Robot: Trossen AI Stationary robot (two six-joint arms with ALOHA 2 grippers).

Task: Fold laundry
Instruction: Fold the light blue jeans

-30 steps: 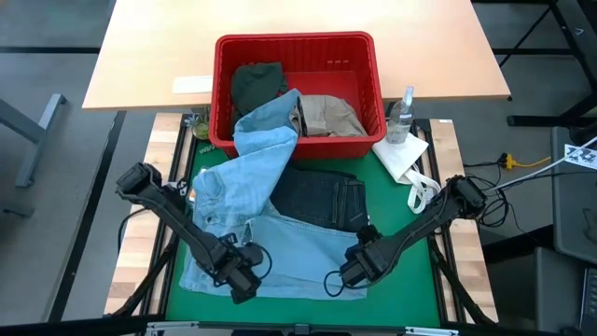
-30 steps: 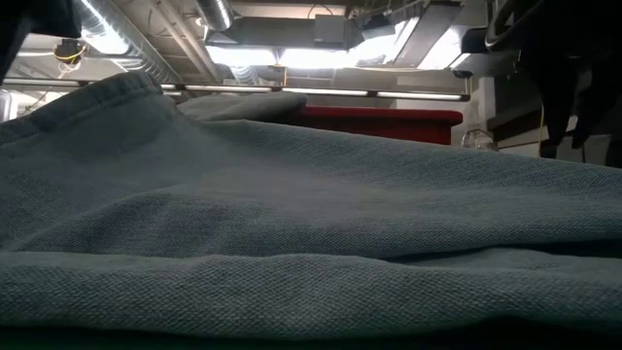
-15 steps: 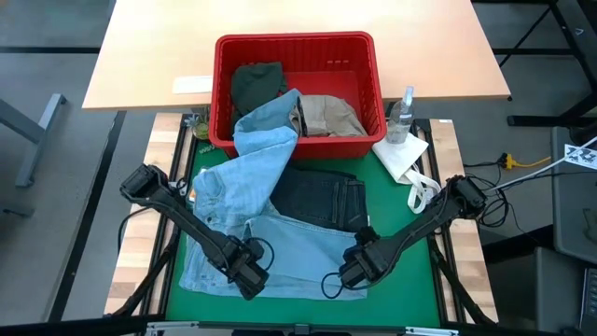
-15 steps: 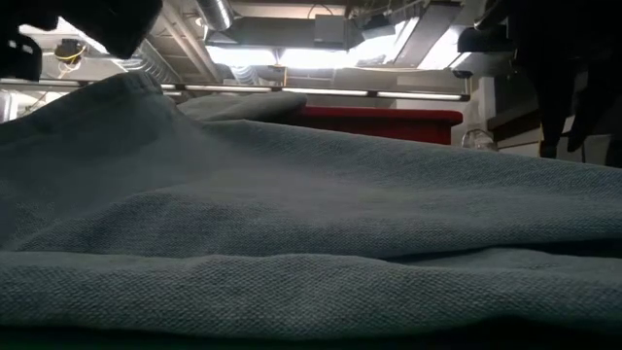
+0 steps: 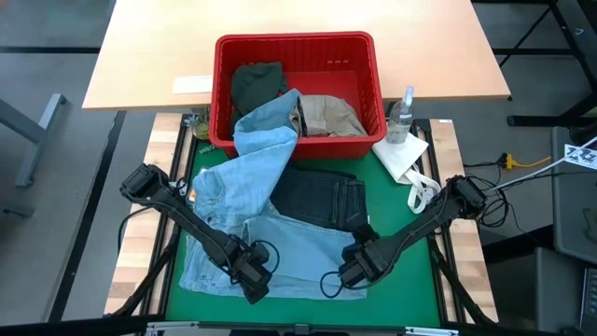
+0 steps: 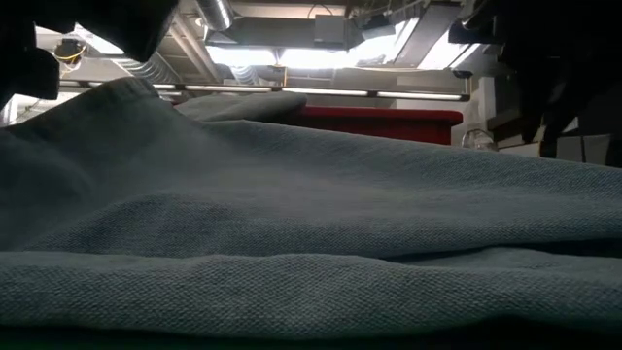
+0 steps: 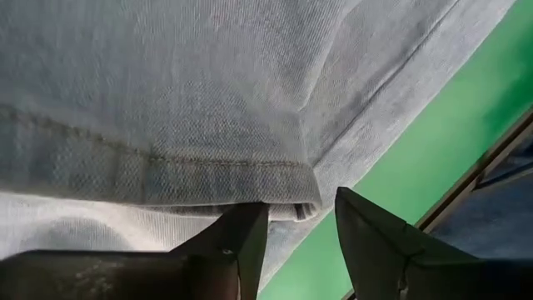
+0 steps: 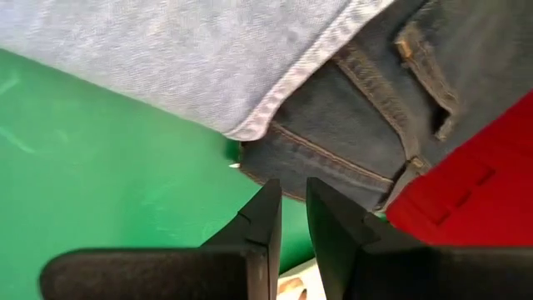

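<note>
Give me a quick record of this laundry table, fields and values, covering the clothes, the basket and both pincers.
surface: green mat
light blue denim: spread on mat, one leg draped into red basket
dark navy jeans: on mat, partly under the denim
in basket: dark olive piece, beige khaki piece
left pincer: open, at the denim's hem
right pincer: narrow gap, holding nothing, over mat near jeans
beside basket: spray bottle, white cloth

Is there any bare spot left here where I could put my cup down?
Yes: the tan table behind the red basket is mostly bare. The green mat is crowded with light blue denim, dark jeans and both arms; a broad green area shows at its right side.
</note>
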